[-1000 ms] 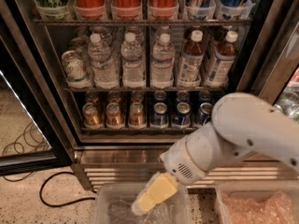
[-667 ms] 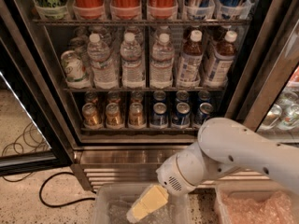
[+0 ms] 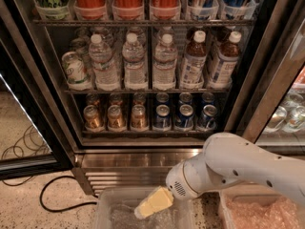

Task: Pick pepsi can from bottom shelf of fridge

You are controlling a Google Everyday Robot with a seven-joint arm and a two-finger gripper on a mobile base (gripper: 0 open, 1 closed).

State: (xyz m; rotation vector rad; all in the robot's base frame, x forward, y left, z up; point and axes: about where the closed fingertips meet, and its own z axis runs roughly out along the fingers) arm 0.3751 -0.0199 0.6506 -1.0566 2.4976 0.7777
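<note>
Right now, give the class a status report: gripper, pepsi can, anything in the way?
Gripper low over clear bin, in front of fridge. pepsi can upright on bottom shelf, right half, untouched. Nothing blocking it.

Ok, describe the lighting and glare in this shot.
Camera view: light falls brightest on the clear plastic water bottles; the small blue pepsi cans on the dark bottom shelf of the fridge sit dimmer, silver tops catching light; glare streaks the ribbed stainless-steel base; the pale yellow gripper hangs low over a clear bin.
</note>
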